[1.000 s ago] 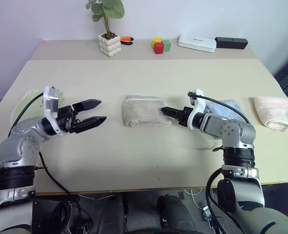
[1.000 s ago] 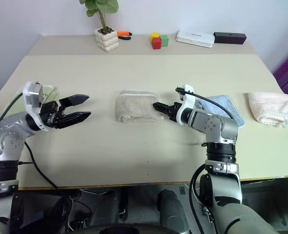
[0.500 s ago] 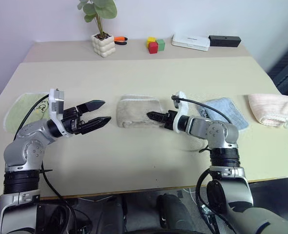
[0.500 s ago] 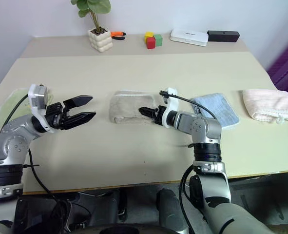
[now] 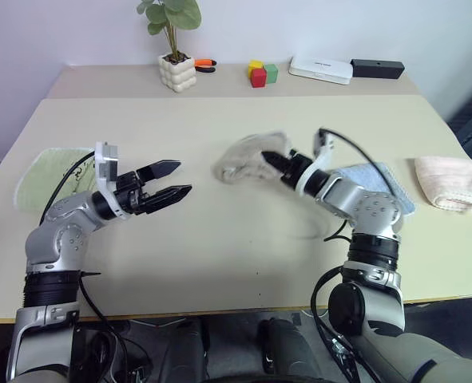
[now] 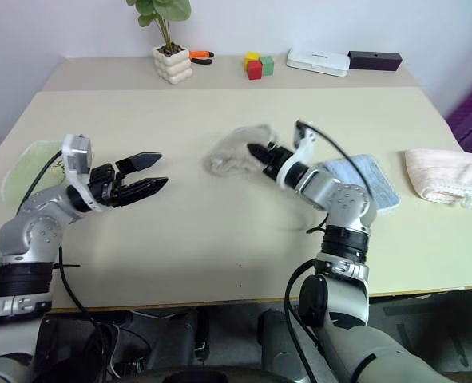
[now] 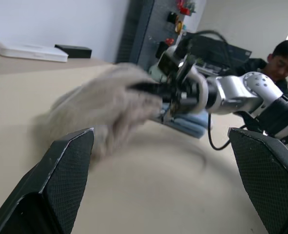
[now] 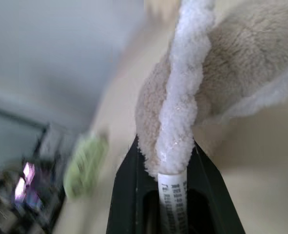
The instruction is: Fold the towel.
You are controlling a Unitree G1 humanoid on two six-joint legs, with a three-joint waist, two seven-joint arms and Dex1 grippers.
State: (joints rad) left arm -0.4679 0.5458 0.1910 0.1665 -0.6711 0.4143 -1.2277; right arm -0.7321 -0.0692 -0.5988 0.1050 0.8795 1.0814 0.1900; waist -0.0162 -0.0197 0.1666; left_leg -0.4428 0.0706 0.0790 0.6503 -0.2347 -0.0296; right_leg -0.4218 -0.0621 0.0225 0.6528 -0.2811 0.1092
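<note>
Above the middle of the pale table [image 5: 220,239], the beige terry towel with white edging [image 5: 247,158] was pinched at its hem by the right gripper [image 5: 283,163], seemingly for unfolding, while the left gripper [image 5: 172,182] was held spread, apparently ready for another edge.

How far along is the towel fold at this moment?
Done: the right gripper has shut on the towel edge and lifted it off the table. In hand: carrying that bunched edge. Left: no neat fold shows; the left gripper hangs open, apart.

Beige table [image 5: 220,263], green towel [image 5: 48,169], pink towel [image 5: 455,179]
</note>
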